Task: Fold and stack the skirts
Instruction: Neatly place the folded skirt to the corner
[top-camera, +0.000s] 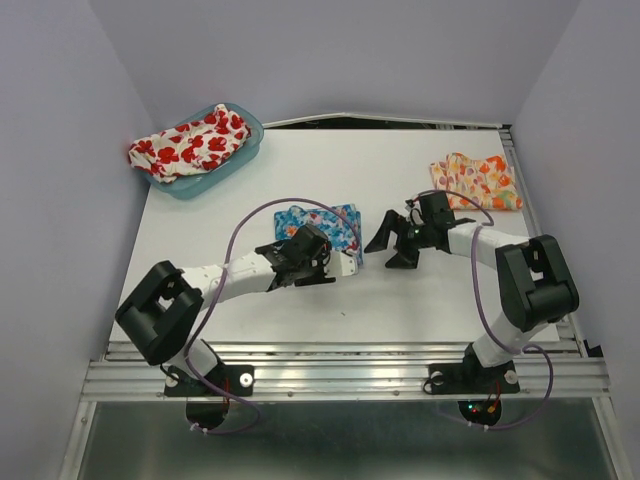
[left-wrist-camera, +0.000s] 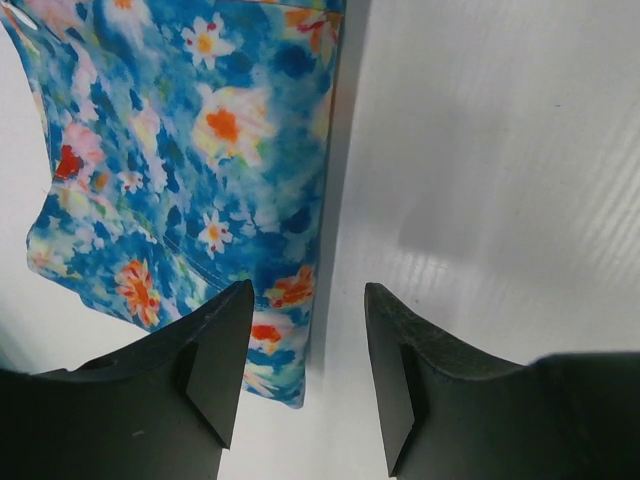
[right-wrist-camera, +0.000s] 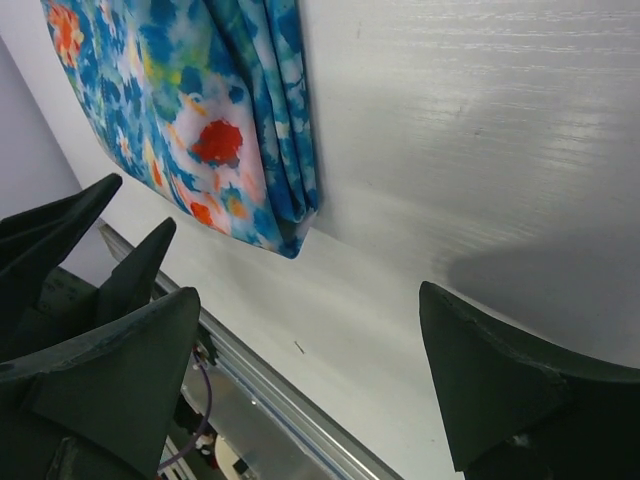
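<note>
The blue flowered skirt (top-camera: 325, 226) lies folded flat on the white table (top-camera: 400, 300), near its middle. My left gripper (top-camera: 318, 262) hovers at that skirt's near edge. In the left wrist view the left gripper (left-wrist-camera: 307, 300) is open, and the blue skirt's (left-wrist-camera: 190, 150) corner lies on the table under its left finger. My right gripper (top-camera: 388, 250) stands wide open just right of the skirt, with nothing between its fingers; in the right wrist view the right gripper (right-wrist-camera: 310, 300) is over bare table and the blue skirt (right-wrist-camera: 200, 120) lies ahead. The white poppy skirt (top-camera: 190, 142) fills the tub. The orange-yellow skirt (top-camera: 476, 182) lies at the back right.
A translucent teal tub (top-camera: 247, 148) stands at the back left corner. A metal rail (top-camera: 340, 375) runs along the near edge. Grey walls close in on the left, right and back. Purple cables (top-camera: 245, 225) loop over both arms.
</note>
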